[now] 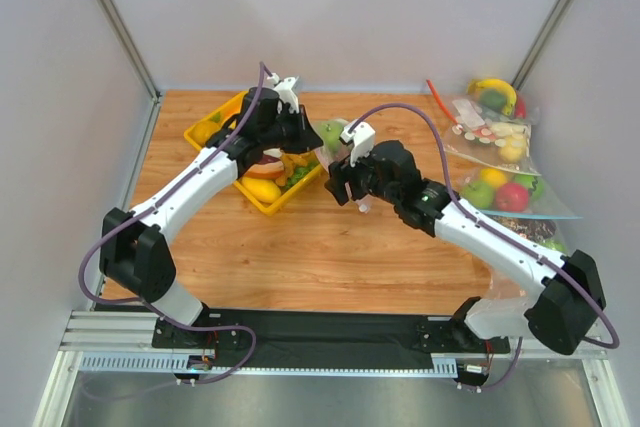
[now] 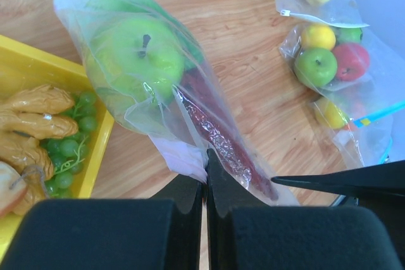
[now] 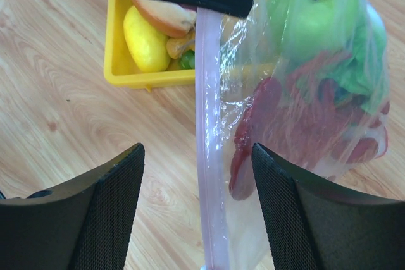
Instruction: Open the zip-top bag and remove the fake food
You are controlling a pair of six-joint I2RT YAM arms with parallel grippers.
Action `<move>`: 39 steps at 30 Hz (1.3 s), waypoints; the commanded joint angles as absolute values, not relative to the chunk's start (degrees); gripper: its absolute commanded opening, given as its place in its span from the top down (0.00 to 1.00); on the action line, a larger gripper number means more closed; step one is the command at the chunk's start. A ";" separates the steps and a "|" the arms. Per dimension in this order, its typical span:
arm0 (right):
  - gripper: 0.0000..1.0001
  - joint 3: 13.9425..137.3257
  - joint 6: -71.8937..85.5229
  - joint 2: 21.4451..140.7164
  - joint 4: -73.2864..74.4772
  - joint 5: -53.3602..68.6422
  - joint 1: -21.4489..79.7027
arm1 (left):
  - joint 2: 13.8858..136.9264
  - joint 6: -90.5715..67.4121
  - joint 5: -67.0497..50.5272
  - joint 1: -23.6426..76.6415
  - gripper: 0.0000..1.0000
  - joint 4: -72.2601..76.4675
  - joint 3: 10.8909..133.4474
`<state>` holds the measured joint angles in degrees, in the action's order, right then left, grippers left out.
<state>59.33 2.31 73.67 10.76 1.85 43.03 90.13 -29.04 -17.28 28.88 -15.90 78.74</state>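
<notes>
The zip-top bag hangs above the wooden table between the two grippers; it also shows in the top view. Inside it are a round green fruit, a red lobster and a lettuce head. My left gripper is shut on the bag's pale pink zip strip. My right gripper is open, its fingers either side of the strip and the bag's lower part, not touching them. In the top view the left gripper and the right gripper stand close together.
A yellow tray with grapes, a yellow fruit and other toys sits just left of the bag; its rim also shows in the left wrist view. Several other clear bags of toy fruit lie at the right edge.
</notes>
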 commanded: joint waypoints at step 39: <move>1.00 96.15 33.38 90.80 24.61 -25.05 42.72 | 66.54 -1.76 -11.16 36.65 0.26 1.48 61.35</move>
<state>93.12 25.91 92.38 27.16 -22.20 43.03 68.23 -5.43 -11.20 35.94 -4.16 62.72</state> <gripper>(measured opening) 0.022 0.736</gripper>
